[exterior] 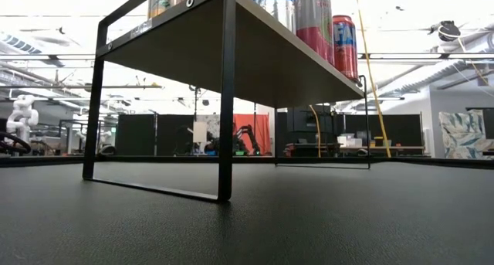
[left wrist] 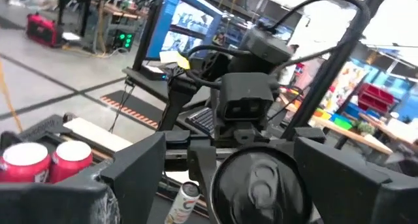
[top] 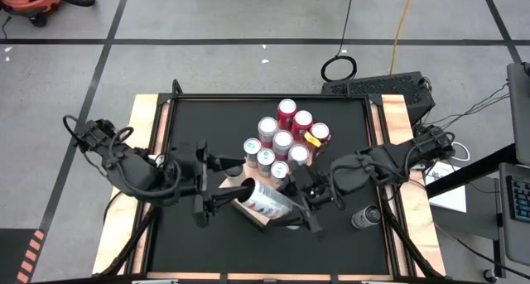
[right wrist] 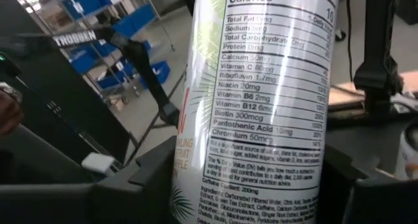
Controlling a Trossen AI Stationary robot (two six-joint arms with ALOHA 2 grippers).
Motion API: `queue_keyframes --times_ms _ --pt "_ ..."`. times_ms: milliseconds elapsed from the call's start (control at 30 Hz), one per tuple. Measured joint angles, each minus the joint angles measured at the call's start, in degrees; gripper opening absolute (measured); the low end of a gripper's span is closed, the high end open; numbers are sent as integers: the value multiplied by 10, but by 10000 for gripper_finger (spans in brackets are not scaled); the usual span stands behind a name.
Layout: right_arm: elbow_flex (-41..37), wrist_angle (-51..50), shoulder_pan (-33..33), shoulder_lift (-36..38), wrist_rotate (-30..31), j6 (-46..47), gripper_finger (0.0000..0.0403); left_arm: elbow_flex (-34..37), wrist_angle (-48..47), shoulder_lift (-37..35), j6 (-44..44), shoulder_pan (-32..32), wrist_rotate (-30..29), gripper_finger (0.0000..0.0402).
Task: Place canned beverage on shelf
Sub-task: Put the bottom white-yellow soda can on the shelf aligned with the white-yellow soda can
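A tall white aluminium can [top: 267, 200] with green palm-leaf artwork and a printed nutrition panel lies tilted on its side above the black counter [top: 190, 243], just in front of the shelf. Its long axis runs diagonally across the counter: one end points toward the left arm and the back of the counter, the other toward the right arm and the front edge.

Both grippers meet at this can. The left gripper [top: 217, 203] reaches in from the left, and its dark fingers [left wrist: 137, 162] stand wide on either side of the can's round end, which faces straight into its wrist camera; whether they press on the can cannot be told. The right gripper [top: 308, 211] comes in from the right, its fingers [right wrist: 147, 175] clenched around the can's body, the label filling the space between them.

The light tan wooden shelf [top: 286, 164], a flat board on a thin black metal frame, carries a cluster of upright cans [top: 284, 135], some red, some silver-topped. A white can [top: 365, 217] stands alone on the counter near the right edge.
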State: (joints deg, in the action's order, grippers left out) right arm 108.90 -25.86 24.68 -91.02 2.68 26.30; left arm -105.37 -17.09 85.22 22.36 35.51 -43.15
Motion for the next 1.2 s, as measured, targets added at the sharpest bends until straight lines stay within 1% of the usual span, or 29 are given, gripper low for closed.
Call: queue_keyframes --times_ms 67,200,333,433,533,600,800,867,1033,1200 --pt "0 16 -3 -1 0 -1 232 0 1 -6 -16 2 11 341" --pt "0 48 -10 -1 0 -6 232 0 0 -22 -21 11 18 341" --pt "0 78 -15 -1 0 -14 232 0 1 -36 -23 11 48 341" --pt "0 102 -21 -1 0 -20 232 0 1 -38 -29 10 66 341" --pt "0 121 -26 -4 -4 -23 232 0 0 -37 -37 8 69 341" --pt "0 124 -29 -6 -13 -23 232 0 1 -35 -37 0 68 341" --pt "0 140 -32 -14 -16 -24 232 0 2 -28 -37 -14 72 341" --pt "0 146 -33 -14 -28 -25 232 0 4 -25 -37 -20 89 341" --pt "0 149 -37 -14 -29 -28 232 0 19 -13 -33 -30 126 341" --pt "0 149 -41 -14 -30 -30 232 0 37 -11 -33 -36 134 341"
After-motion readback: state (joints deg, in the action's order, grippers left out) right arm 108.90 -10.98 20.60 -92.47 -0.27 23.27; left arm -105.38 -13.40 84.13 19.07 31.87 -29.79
